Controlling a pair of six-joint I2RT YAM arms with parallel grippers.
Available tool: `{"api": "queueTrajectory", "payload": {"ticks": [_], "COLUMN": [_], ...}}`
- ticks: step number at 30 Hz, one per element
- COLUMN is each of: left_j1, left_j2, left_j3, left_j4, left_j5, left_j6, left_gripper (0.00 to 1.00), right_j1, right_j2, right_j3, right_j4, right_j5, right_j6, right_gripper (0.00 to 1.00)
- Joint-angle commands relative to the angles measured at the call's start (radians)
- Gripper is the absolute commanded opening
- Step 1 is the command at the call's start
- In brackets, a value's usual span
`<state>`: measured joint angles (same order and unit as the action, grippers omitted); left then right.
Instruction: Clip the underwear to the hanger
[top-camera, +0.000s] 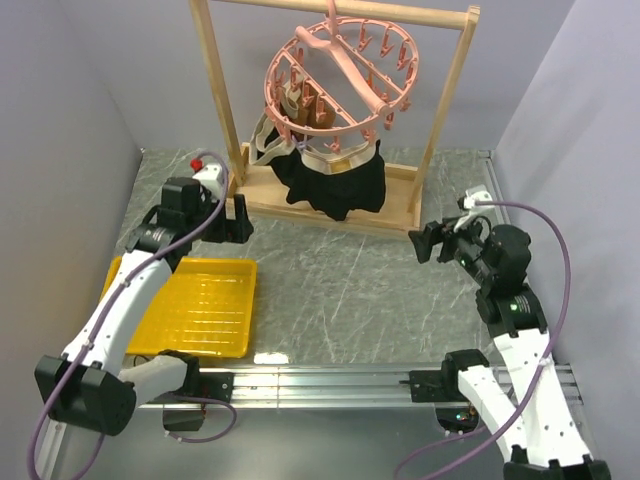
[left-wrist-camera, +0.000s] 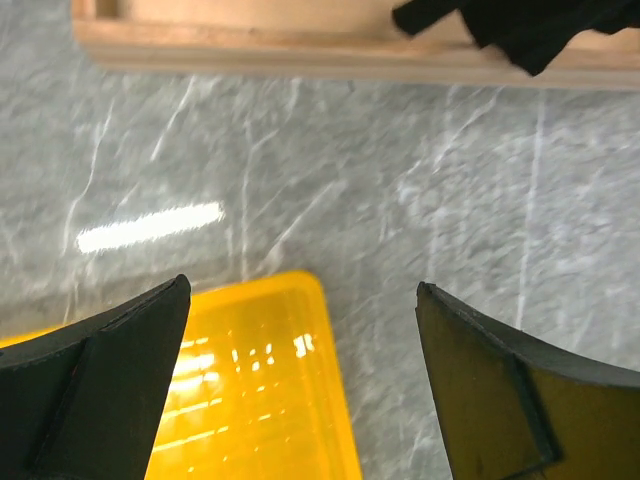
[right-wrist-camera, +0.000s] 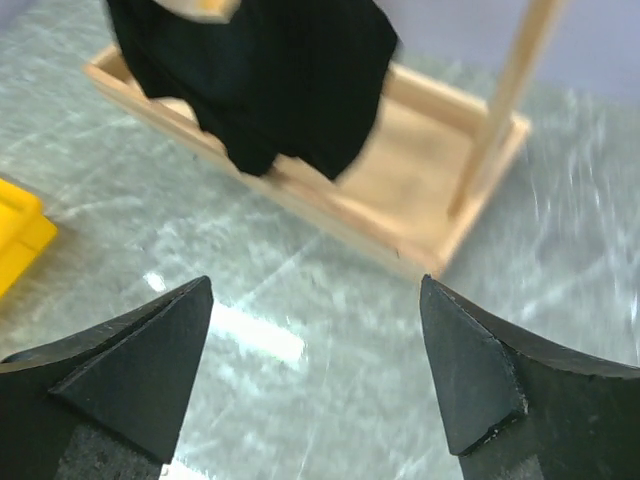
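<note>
Underwear (top-camera: 338, 186) — black, tan-banded, limp beneath the salmon hanger (top-camera: 340, 75) — left tool (left-wrist-camera: 303, 295) and right tool (right-wrist-camera: 316, 288) agape, empty.

A grey, white-veined, stone-patterned tabletop (top-camera: 340, 290) carries bright glare streaks from overhead light. Plain pale lilac-grey walls (top-camera: 60, 100) enclose it on three sides. Ahead of the right gripper (right-wrist-camera: 315, 290) stands a light wooden rack frame (right-wrist-camera: 430, 200). Beneath the left gripper (left-wrist-camera: 302, 300) lies a yellow plastic tray (left-wrist-camera: 250, 400).

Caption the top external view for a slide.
Black underwear hangs from the pink peg hanger on a wooden rack; left gripper and right gripper both open and empty, yellow tray at left.
</note>
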<state>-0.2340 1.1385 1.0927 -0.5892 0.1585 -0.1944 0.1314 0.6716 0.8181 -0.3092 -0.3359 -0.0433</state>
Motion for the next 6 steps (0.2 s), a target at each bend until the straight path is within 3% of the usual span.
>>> {"api": "queueTrajectory", "payload": {"ticks": [1, 6], "left_j1": [0.002, 0.004], "left_j2": [-0.072, -0.123], "left_j3": [-0.051, -0.068], "left_j4": [0.020, 0.005], "left_j5": [-0.073, -0.064], "left_j6": [0.020, 0.027], "left_gripper": [0.99, 1.00], "right_j1": [-0.045, -0.061], "right_j2": [-0.073, -0.168], "right_j3": [-0.045, -0.077], "right_j4": [-0.076, -0.067], "right_j5": [-0.011, -0.018], "right_j6": [0.042, 0.068], "right_gripper": [0.91, 0.93]}}
